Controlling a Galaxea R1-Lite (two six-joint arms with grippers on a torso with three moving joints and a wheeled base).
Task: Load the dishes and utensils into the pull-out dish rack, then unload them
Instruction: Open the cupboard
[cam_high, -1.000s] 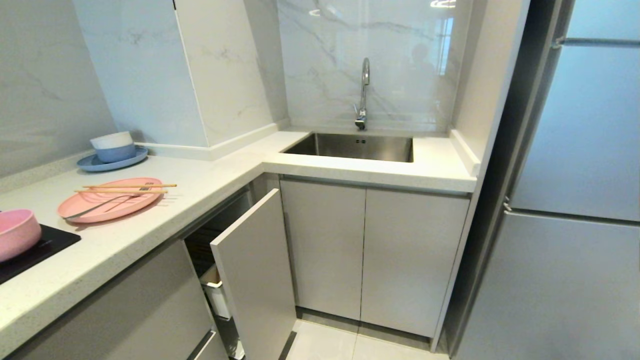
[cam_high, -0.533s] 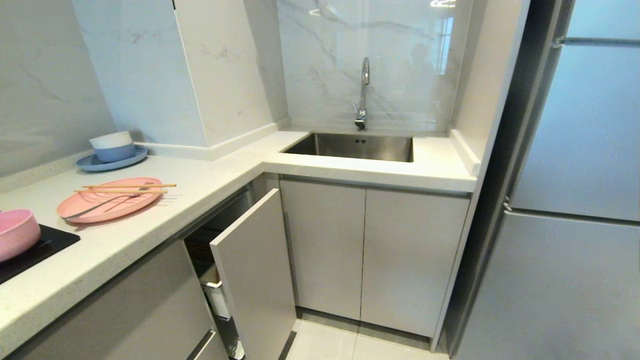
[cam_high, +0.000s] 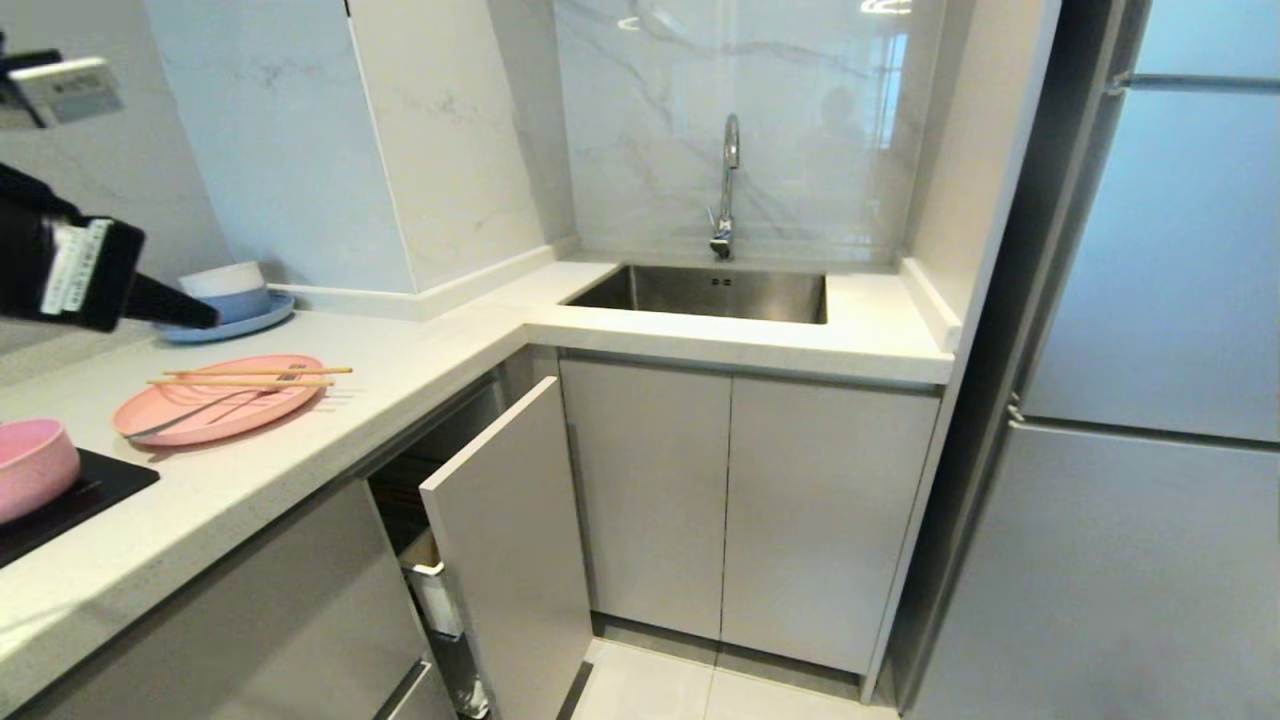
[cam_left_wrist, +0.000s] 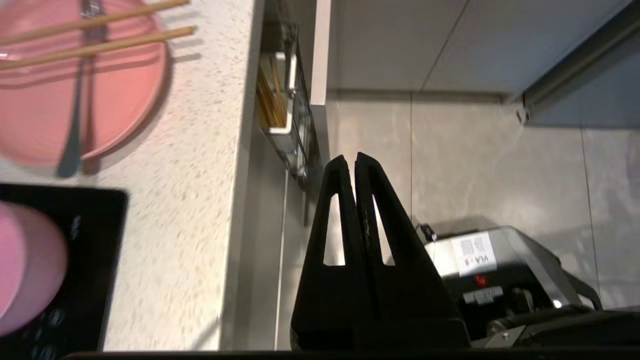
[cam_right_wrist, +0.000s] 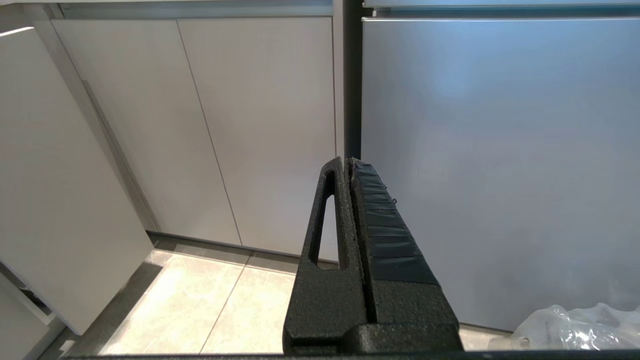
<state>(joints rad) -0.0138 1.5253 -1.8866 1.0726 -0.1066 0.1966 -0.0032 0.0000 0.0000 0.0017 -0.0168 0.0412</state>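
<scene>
The pink plate (cam_high: 215, 412) lies on the counter at the left. Two chopsticks (cam_high: 250, 378) and a fork (cam_high: 200, 410) rest across it. The pink bowl (cam_high: 35, 465) sits nearer me on a black cooktop (cam_high: 80, 495). The pull-out dish rack (cam_high: 510, 540) shows under the counter, its grey hinged door open into the aisle. My left gripper (cam_high: 205, 318) hangs shut and empty above the aisle, just off the counter's front edge. In the left wrist view the left gripper (cam_left_wrist: 350, 159) is over the floor just right of the counter edge, beside the plate (cam_left_wrist: 75, 95) and the rack (cam_left_wrist: 292, 125). My right gripper (cam_right_wrist: 348, 161) is shut, low by the cabinets.
A blue plate with stacked blue and white bowls (cam_high: 225, 300) stands behind the pink plate. The sink (cam_high: 710, 292) and faucet (cam_high: 728, 190) fill the far corner. A tall fridge (cam_high: 1150, 400) lines the right side. A crumpled plastic bag (cam_right_wrist: 575, 325) lies on the floor.
My left arm has swung into the head view at the upper left. The dishes, utensils and rack have not moved.
</scene>
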